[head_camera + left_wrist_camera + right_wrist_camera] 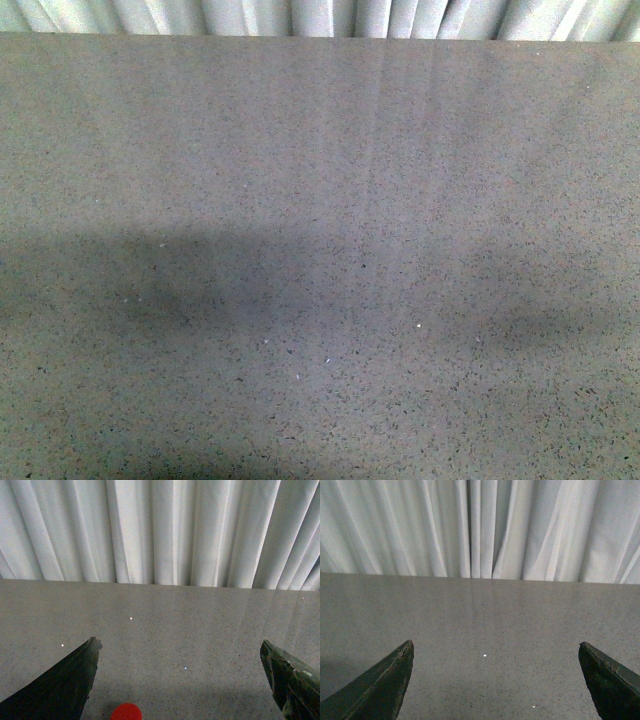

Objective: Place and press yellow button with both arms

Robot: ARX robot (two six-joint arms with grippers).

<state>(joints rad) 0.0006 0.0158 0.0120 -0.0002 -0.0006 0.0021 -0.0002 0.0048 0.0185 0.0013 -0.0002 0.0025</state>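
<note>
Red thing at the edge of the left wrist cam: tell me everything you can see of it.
Only a rounded sliver of a red cap shows, cut off by the frame edge. It looks smooth, plastic and evenly red, with no body or base visible. It lies between the dark fingers of the open left end effector, nearer one and touching neither. Speckled grey table surrounds it; whether it rests there is unclear.

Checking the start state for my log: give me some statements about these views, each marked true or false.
1. The left tool is open. True.
2. The right tool grips a button. False: it is open, with nothing between its fingers.
3. A red round object shows partly in the left wrist view. True.
4. A white curtain hangs beyond the grey tabletop. True.
5. The front view shows both arms. False: neither shows.
</note>
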